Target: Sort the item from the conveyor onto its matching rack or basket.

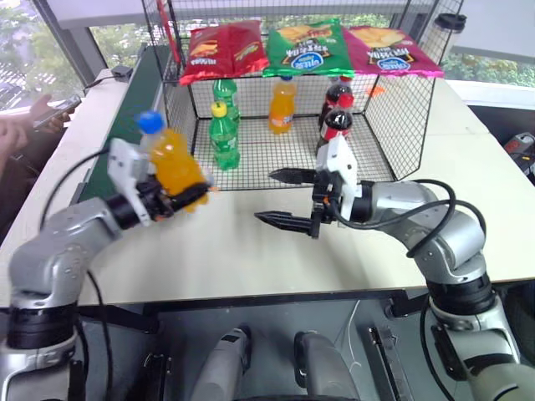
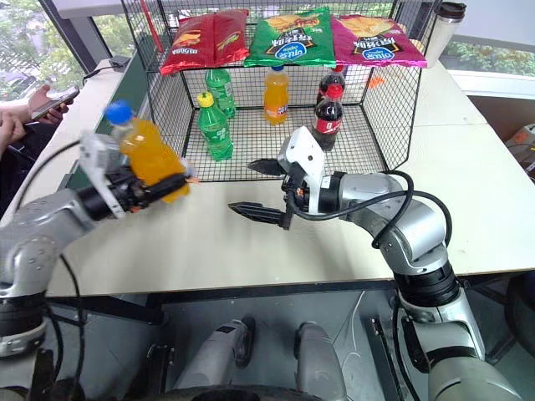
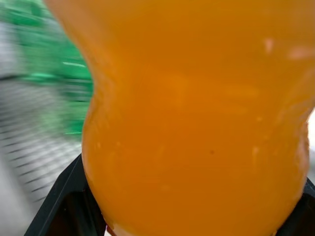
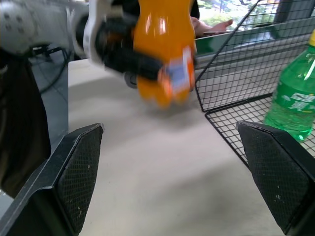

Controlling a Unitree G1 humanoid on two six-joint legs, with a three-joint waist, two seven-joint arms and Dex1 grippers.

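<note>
Nearest, the right gripper (image 1: 284, 199) waits with its fingers spread wide and empty. Beside it, the left gripper (image 1: 180, 199) is clamped around the orange soda bottle (image 1: 174, 160), held tilted above the table (image 1: 251, 251). Beyond both stands the wire cage (image 1: 393, 125); straighten the bottle before handing over or setting it inside.

Pale table (image 1: 251, 251) with black wire-mesh cage (image 1: 401, 125) and dark green conveyor (image 1: 146, 83) directly on top.

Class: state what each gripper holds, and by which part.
Left gripper grips the orange soda bottle around its lower body; right gripper holds nothing.
</note>
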